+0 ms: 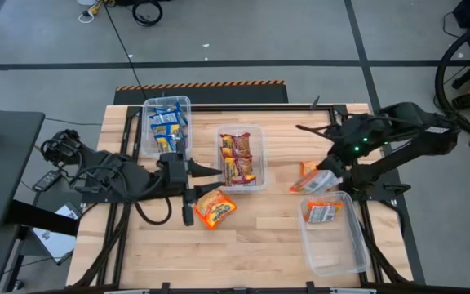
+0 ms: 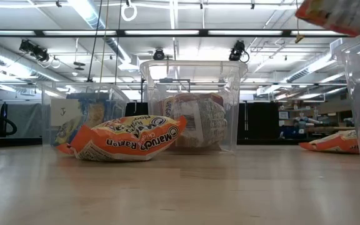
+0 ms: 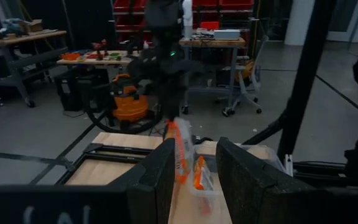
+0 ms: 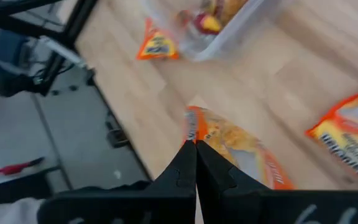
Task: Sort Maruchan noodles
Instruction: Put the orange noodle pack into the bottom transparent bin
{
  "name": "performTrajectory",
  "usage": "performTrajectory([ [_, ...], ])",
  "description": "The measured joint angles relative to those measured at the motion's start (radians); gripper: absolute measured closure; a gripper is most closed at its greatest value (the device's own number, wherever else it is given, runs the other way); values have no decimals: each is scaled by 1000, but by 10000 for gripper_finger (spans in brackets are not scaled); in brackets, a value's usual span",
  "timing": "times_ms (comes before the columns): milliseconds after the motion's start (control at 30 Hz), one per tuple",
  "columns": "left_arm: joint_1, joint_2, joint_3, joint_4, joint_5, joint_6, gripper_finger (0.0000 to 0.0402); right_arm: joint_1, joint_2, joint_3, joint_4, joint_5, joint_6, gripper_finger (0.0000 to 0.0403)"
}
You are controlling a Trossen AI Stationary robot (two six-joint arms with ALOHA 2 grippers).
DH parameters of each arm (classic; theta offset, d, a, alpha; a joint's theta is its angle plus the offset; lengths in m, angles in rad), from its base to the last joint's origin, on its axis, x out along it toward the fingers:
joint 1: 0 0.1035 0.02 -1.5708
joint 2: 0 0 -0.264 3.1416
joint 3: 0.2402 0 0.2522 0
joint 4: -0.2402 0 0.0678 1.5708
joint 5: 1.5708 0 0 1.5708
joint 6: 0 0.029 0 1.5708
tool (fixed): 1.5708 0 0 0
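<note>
The right gripper (image 1: pixel 326 175) has its fingers (image 4: pixel 188 163) pinched flat together on the edge of an orange-and-white noodle packet (image 1: pixel 315 181), which hangs lifted off the wooden table (image 1: pixel 259 237); in the right wrist view the packet (image 4: pixel 235 149) runs away from the fingertips with its long axis roughly in line with them, its crinkly plastic catching the light. In the low view this same packet (image 2: pixel 336 14) shows high above the boards. Just beyond the gripper sits a clear, thin-walled rectangular bin (image 1: pixel 337 237), and one orange packet (image 1: pixel 323 212) lies at the end of it nearest the fingers. Another orange packet (image 1: pixel 310 169) lies flat on the table right beside the held one, on the side away from that bin. The left gripper (image 1: pixel 192 193) is held high over the table with its two dark, blocky fingers (image 3: pixel 157 177) standing apart and nothing between them; a puffed orange-and-white packet (image 1: pixel 215 207) lies below their tips, its long axis slanted across the grain of the planks, and in the low view its printed face (image 2: pixel 130 139) shows upside down. Ahead of those fingers stands a second clear bin (image 1: pixel 241 158) holding dark red-and-yellow packets (image 1: pixel 237 159) stacked in a row along its length, and to the side of it a third clear bin (image 1: pixel 166 127) holds blue-and-yellow packets (image 1: pixel 166 124) stacked the same way.
</note>
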Motion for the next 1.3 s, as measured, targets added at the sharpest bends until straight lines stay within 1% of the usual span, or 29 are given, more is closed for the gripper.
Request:
performTrajectory([
  [200, 28, 0, 0, 0, 0, -15, 278, 70, 0, 47, -3, -62, 71, 400],
  [300, 36, 0, 0, 0, 0, -31, 278, 111, 0, 47, -43, -90, 113, 400],
  [467, 36, 0, 0, 0, 0, -27, 278, 177, 2, 47, -126, -97, 181, 400],
  [733, 43, 0, 0, -1, 0, -29, 278, 300, 16, 47, -134, -82, 300, 400],
  [933, 43, 0, 0, -7, 0, -33, 278, 393, 61, 47, -138, -74, 359, 400],
  [1167, 43, 0, 0, -23, 0, -34, 278, 490, 131, 46, -191, -74, 443, 399],
  [1300, 40, 0, 0, -23, 0, -34, 278, 529, 175, 46, -195, -70, 464, 399],
])
